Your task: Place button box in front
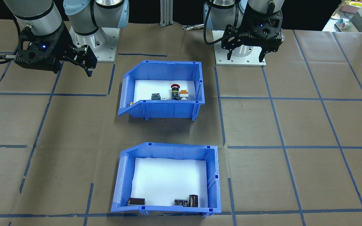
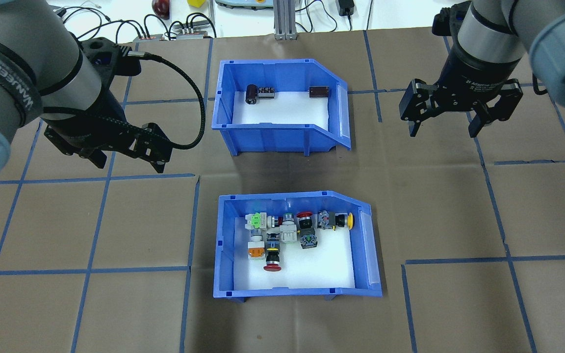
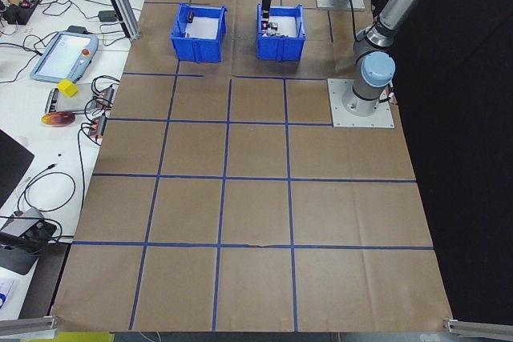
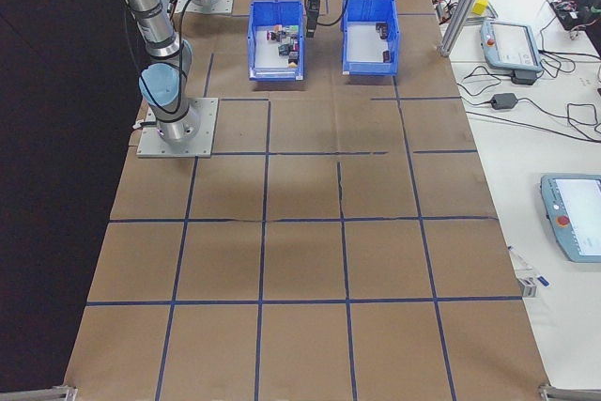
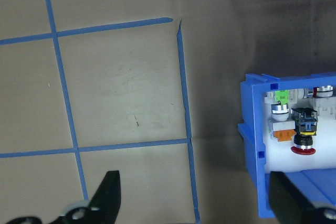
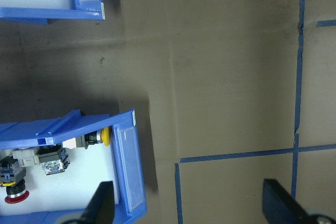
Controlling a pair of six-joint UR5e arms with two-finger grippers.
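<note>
Above the table, the left gripper (image 2: 128, 158) and right gripper (image 2: 447, 128) hang spread, flanking the button box (image 2: 296, 244).

Tool (image 5: 193, 203) jaws spread above brown paper; button box (image 5: 252, 150) corner at right.

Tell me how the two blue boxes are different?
The button box holds colourful push buttons: red, orange, green, yellow. The other blue bin holds only a few dark cylinder parts. The button box sits nearer the robot; the other bin sits farther away. Both are blue with white liners, and neither gripper touches them.
</note>
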